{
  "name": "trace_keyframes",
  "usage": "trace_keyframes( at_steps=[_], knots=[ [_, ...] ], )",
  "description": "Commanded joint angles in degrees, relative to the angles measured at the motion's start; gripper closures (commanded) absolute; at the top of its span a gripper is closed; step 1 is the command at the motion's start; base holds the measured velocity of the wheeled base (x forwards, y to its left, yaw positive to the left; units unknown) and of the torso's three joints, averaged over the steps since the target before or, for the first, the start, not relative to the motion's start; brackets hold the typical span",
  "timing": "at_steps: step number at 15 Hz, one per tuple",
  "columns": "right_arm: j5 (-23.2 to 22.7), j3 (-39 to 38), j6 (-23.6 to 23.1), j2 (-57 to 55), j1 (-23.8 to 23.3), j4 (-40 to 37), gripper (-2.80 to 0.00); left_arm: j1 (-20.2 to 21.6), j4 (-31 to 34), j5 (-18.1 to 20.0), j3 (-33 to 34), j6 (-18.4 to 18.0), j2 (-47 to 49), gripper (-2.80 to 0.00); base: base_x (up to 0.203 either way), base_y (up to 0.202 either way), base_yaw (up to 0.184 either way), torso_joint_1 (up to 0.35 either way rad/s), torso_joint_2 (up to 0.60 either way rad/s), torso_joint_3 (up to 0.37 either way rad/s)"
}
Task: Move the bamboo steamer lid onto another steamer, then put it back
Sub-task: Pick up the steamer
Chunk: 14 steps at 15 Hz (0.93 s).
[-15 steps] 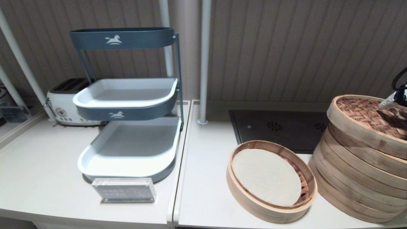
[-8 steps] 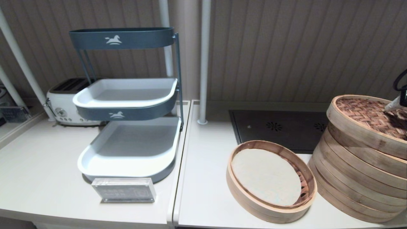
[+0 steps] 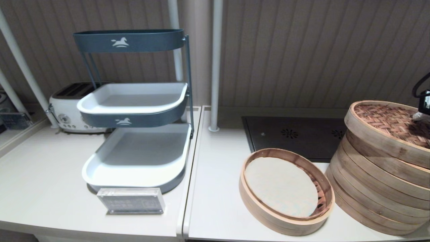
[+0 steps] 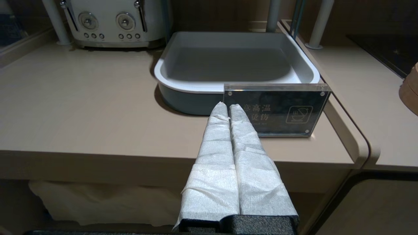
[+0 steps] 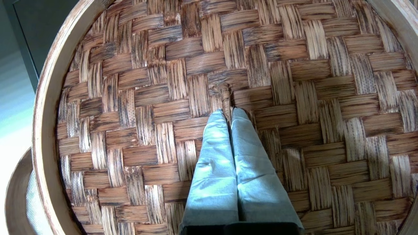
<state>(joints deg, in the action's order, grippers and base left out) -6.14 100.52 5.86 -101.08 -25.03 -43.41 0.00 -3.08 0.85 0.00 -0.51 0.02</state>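
Observation:
The bamboo steamer lid (image 3: pixel 386 126) lies slightly tilted on top of the tall stacked steamer (image 3: pixel 369 188) at the far right of the counter. Its woven reddish-brown top (image 5: pixel 147 98) fills the right wrist view. My right gripper (image 5: pixel 228 112) is over the lid's centre, shut with the thin loop handle (image 5: pixel 224 94) pinched between its tips. In the head view only its tip (image 3: pixel 421 114) shows at the frame's edge. My left gripper (image 4: pixel 228 106) is shut and empty, parked in front of the counter's edge on the left.
A low single-tier basket (image 3: pixel 247 198) with a pale liner sits just left of the tall steamer. Behind them is a dark hob (image 3: pixel 289 134). A tiered tray rack (image 3: pixel 134 101), an acrylic sign (image 3: pixel 131 201), a toaster (image 3: pixel 67 107) and a white pole (image 3: pixel 215 67) stand to the left.
My right gripper has slid right and a little down over the lid, towards the edge of the head view. The lid and the stack have barely shifted.

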Motion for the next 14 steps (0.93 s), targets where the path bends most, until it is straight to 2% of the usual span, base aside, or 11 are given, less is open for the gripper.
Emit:
trace_keyframes(
  at_steps=[1, 14],
  knots=[
    [-0.1, -0.9, 0.0, 0.2, 0.1, 0.8, 0.00, 0.0, 0.0, 0.0, 1.6, 0.0, 0.0, 0.00, 0.000, 0.000, 0.000, 0.000, 0.00, 0.000],
    [-0.1, 1.2, 0.5, 2.7, 0.2, 2.8, 0.00, 0.0, -0.1, 0.0, 1.6, 0.0, 0.0, 0.00, 0.000, 0.000, 0.000, 0.000, 0.00, 0.000]
  ],
)
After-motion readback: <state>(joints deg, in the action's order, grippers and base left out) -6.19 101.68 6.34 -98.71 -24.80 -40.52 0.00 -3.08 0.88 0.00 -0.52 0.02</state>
